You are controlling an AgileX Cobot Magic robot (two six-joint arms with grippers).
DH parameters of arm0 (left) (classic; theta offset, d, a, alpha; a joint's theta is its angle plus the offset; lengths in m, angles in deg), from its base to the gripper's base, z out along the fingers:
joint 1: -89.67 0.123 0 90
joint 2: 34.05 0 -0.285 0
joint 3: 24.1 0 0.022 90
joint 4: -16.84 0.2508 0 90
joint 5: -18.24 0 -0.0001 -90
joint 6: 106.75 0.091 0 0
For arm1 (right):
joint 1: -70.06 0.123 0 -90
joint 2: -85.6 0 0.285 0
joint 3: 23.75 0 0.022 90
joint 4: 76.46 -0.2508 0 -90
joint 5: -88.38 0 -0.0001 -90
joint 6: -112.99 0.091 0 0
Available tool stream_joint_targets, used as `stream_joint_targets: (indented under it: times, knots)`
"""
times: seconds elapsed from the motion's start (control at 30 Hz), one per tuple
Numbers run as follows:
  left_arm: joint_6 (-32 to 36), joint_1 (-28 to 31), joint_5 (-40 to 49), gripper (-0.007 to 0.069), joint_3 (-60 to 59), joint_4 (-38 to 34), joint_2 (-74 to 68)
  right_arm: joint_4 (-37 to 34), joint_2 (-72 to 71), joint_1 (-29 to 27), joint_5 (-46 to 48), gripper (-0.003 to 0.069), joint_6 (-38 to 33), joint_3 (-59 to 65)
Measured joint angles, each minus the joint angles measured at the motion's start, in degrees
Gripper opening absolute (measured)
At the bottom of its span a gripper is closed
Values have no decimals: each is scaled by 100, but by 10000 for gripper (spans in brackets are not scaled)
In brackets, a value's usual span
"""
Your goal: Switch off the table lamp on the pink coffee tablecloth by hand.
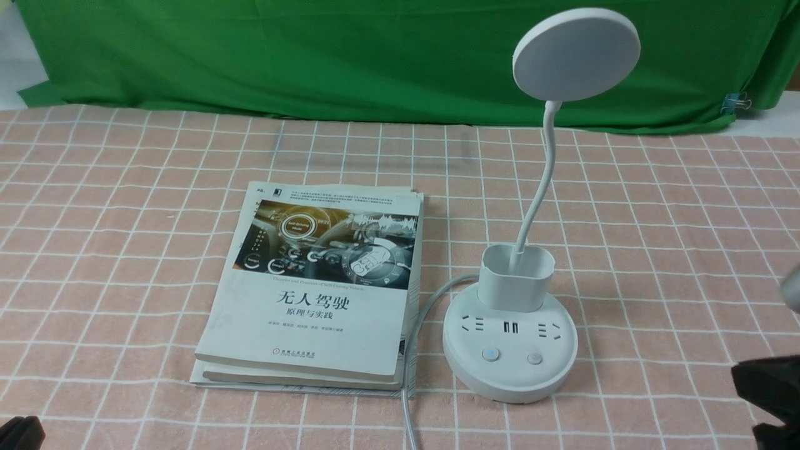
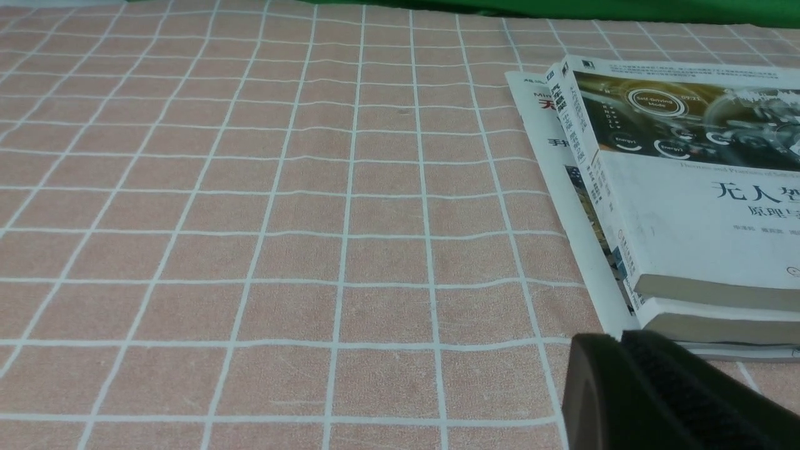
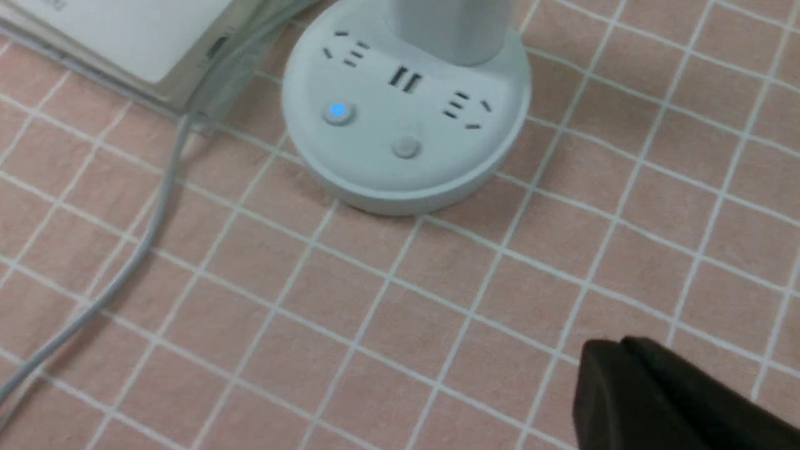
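Standing right of centre on the pink coffee tablecloth [image 1: 125,250], the table lamp [image 1: 517,278] sits just beside a stack of books [image 1: 312,294], its grey cable [image 1: 419,325] running between them. One button [image 3: 337,111] on its round base glows blue. The right pincer [image 1: 767,390] hangs near the base without touching it; the left pincer [image 1: 19,434] shows at the near left, well apart. Both pincers are almost shut.
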Motion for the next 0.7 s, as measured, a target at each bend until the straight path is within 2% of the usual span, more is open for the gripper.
stream_joint_targets:
  times: [0.13,0.33,0.47,0.7]
  knots:
    - [0,0,0,6,0,0,0,258,-1385,-1014,-1065,34,-5,1488]
    - [0,0,0,6,0,0,0,469,-3343,-2015,-1496,34,-54,2781]
    - [0,0,0,6,0,0,0,484,-4120,-2188,-1538,34,-263,3140]
    - [0,0,-1,6,0,-5,0,486,-4235,-2195,-1742,34,-300,3362]
